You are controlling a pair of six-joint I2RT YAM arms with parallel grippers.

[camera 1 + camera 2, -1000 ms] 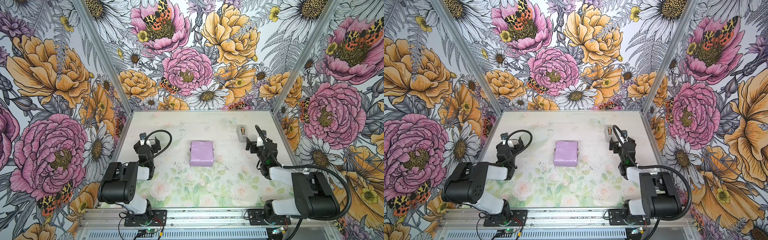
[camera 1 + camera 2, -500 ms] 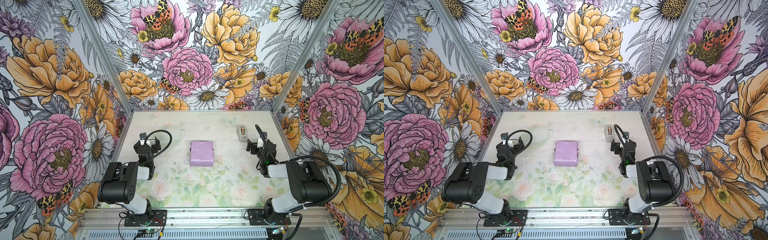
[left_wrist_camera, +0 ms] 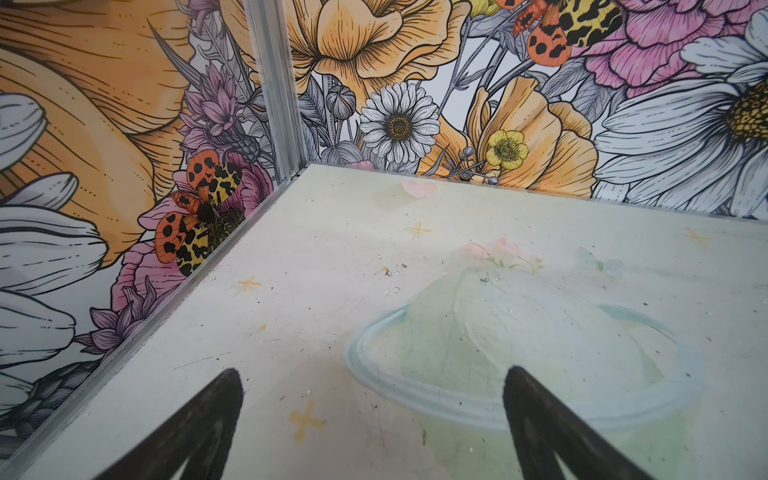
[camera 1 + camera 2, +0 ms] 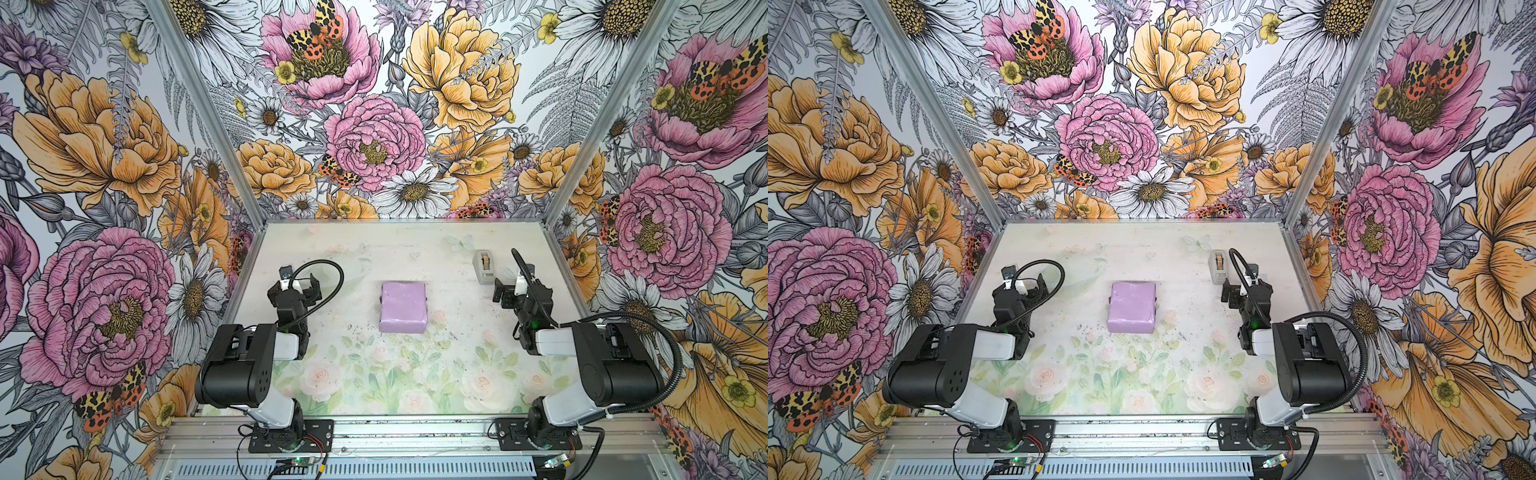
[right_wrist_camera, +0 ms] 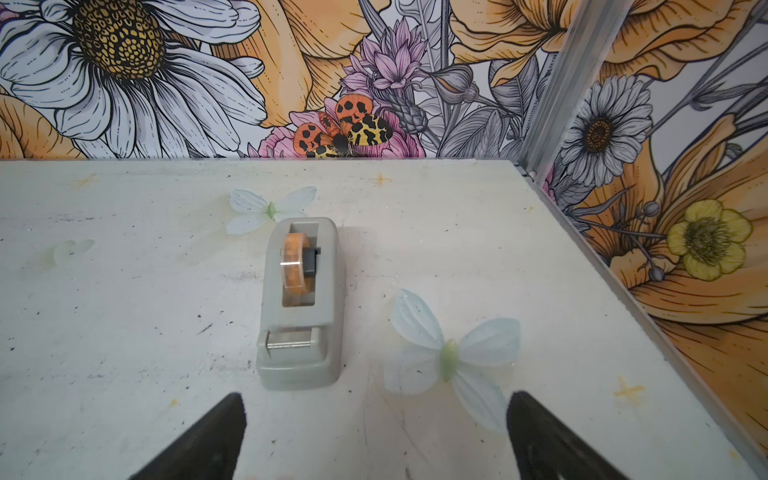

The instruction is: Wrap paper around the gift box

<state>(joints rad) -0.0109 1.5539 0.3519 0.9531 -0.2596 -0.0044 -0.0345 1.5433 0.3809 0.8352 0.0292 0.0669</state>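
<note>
The left gripper (image 3: 374, 374) stands wide open and holds nothing, near the left wall. The right gripper (image 5: 374, 399) is also wide open and empty, with the tape dispenser (image 5: 300, 303) just before it. Between the arms, in the middle of the table (image 4: 374, 249), the paper (image 4: 403, 306) lies as a closed lilac parcel; the gift box itself is hidden.

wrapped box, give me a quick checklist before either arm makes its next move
1. Paper covers the whole top of the parcel in both top views: ok.
2. Seams and end flaps stuck down: cannot tell, no tape visible from above.
3. Left gripper open, empty, well clear of the paper: ok.
4. Right gripper open, empty: ok.
5. Tape dispenser upright, roll loaded, cutter end facing the right gripper: ok.
</note>
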